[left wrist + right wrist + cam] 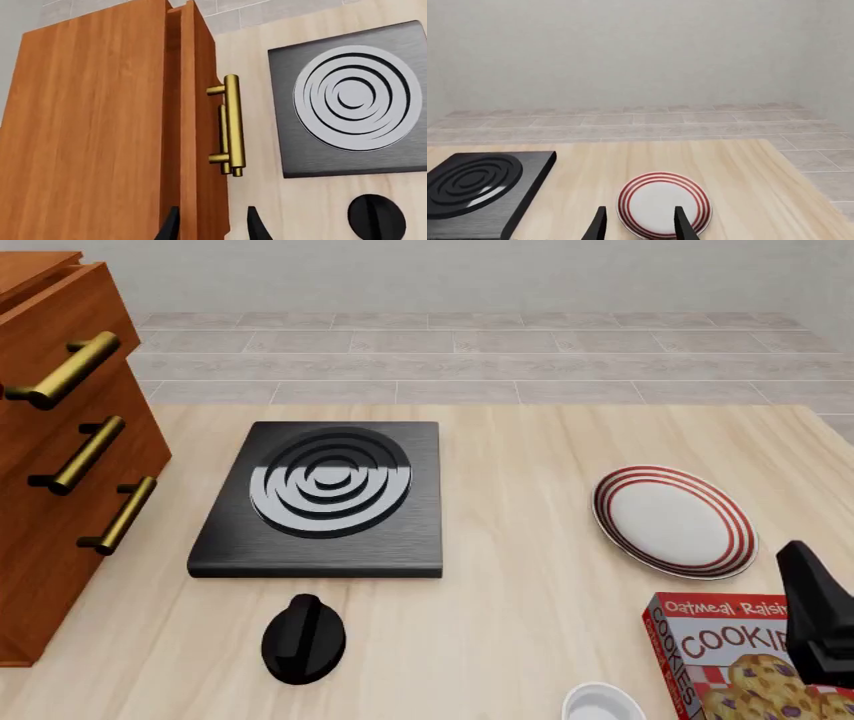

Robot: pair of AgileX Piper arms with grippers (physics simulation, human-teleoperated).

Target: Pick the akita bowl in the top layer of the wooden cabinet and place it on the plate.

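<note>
The left claw (211,227) is held close above the wooden cabinet (60,440), pointed along its front past the brass handles (230,125). Its two fingers are spread apart, with the cabinet's front edge between them, and nothing is gripped. The right claw (639,225) is held low over the table (534,570), aimed at the plate (674,520). Its fingers are spread apart too, and nothing is held. The top drawer (54,315) is seen shut. The bowl can be partly seen. The plate is found right of the black stove (320,500).
</note>
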